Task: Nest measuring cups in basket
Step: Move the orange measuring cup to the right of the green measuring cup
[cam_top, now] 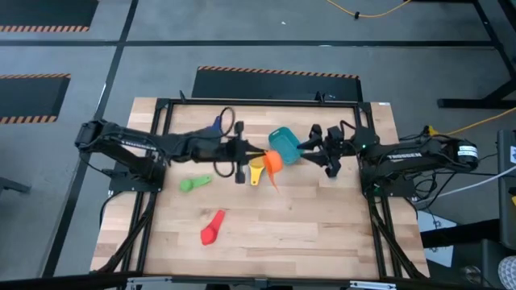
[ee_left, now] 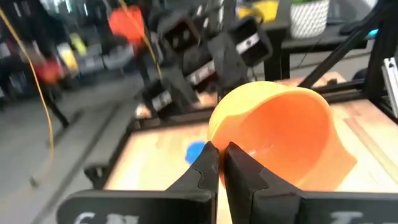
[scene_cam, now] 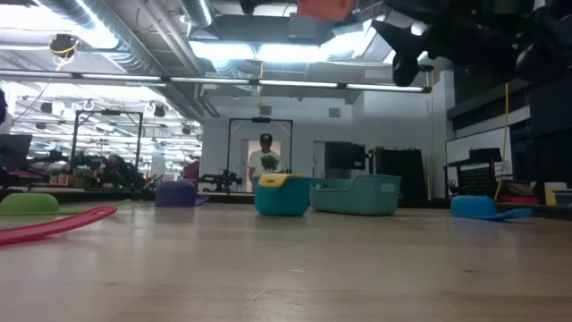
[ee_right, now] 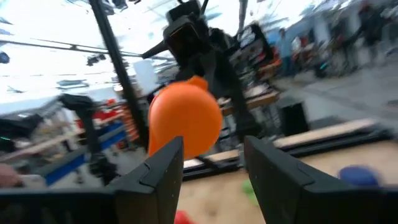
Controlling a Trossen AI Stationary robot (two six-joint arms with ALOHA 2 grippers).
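Note:
My left gripper point(cam_top: 260, 153) is shut on the orange cup point(cam_top: 272, 161), held high above the table beside the teal basket point(cam_top: 284, 145). The cup shows at the low view's top edge point(scene_cam: 326, 7). My right gripper point(cam_top: 318, 151) is open and empty on the basket's right, facing the orange cup point(ee_right: 185, 121). The yellow cup point(cam_top: 256, 169) sits in a teal round bowl on the table under the left gripper. The green cup point(cam_top: 193, 184), red cup point(cam_top: 212, 228) and dark blue cup point(cam_top: 216, 125) lie apart on the table. A light blue cup point(scene_cam: 478, 207) lies to the right. My left gripper pinches the orange cup's rim point(ee_left: 219, 138) between its two fingers; one finger point(ee_left: 241, 163) seems to lie inside the bowl and the other outside. The fingers come level from the table's left. The cup is lifted clear and tilted, its opening turned sideways.
In the low view the basket point(scene_cam: 357, 195) stands on the table with a teal round bowl topped by yellow point(scene_cam: 281, 195) close to its left. The near half of the table holds only the red cup. A person stands in the room beyond the table.

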